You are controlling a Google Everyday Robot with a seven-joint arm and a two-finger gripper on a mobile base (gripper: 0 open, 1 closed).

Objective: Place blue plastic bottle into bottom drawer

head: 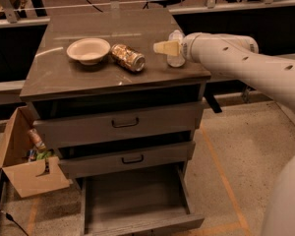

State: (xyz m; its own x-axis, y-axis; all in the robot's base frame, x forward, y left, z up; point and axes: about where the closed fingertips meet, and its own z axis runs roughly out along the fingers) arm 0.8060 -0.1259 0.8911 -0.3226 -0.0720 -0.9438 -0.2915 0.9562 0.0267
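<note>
The blue plastic bottle (176,57) stands upright on the right side of the cabinet top (88,77), with its white cap showing above my wrist. My gripper (165,47) reaches in from the right, level with the bottle's upper half. It overlaps the bottle, and its cream tip points left past it. I cannot see whether it touches the bottle. The bottom drawer (137,203) is pulled out and its wood-grain floor is bare.
A gold patterned can (128,57) lies on its side at the middle of the cabinet top, next to a white bowl (88,49). The two upper drawers (123,124) are shut. An open cardboard box (24,166) with clutter stands on the floor to the left.
</note>
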